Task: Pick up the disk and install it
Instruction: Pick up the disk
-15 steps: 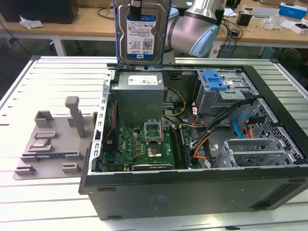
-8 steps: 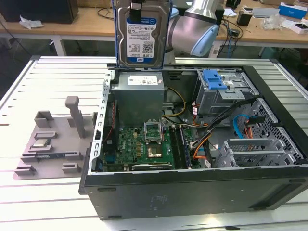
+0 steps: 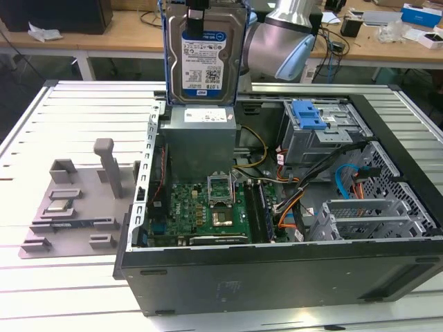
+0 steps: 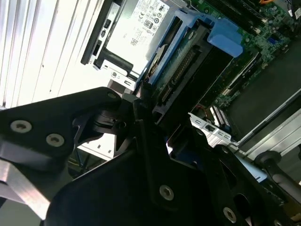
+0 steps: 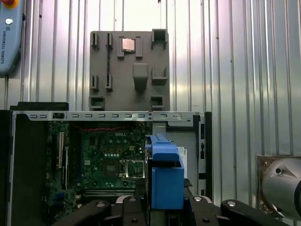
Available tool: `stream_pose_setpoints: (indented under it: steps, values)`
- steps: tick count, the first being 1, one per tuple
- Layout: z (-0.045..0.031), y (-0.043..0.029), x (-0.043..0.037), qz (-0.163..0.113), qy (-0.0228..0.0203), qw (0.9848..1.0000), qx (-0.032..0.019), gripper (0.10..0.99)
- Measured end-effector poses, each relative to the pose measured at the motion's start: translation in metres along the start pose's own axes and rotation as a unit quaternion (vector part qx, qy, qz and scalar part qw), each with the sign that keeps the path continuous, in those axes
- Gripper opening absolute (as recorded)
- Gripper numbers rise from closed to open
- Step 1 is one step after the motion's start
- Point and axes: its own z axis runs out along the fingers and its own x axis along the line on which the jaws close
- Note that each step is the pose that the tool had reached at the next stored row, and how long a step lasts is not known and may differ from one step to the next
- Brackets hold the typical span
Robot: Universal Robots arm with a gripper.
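Note:
The disk (image 3: 204,59), a silver metal drive with a white-and-blue label and blue side rails, hangs upright above the back of the open computer case (image 3: 277,270). My gripper (image 3: 197,12) is shut on its top edge. In the second wrist view the disk (image 4: 183,70) is seen end-on, with its connector edge and blue rails between the black fingers (image 4: 141,106). Its blue rail (image 5: 164,174) stands in front of the motherboard (image 5: 108,160) in the first wrist view.
Below the disk lie the grey power supply (image 3: 201,138) and the green motherboard (image 3: 208,207). A drive cage with a blue clip (image 3: 308,114) sits at the case's far right. A grey fixture plate (image 3: 69,207) with a small silver chip (image 3: 59,205) lies on the exterior view's left.

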Motion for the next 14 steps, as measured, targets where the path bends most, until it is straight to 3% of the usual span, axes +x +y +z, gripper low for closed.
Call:
stream_pose_setpoints:
  steps: [14]
  values:
    - [-0.0007,0.0001,0.0286,0.000,0.0000,1.0000,0.0000,0.365]
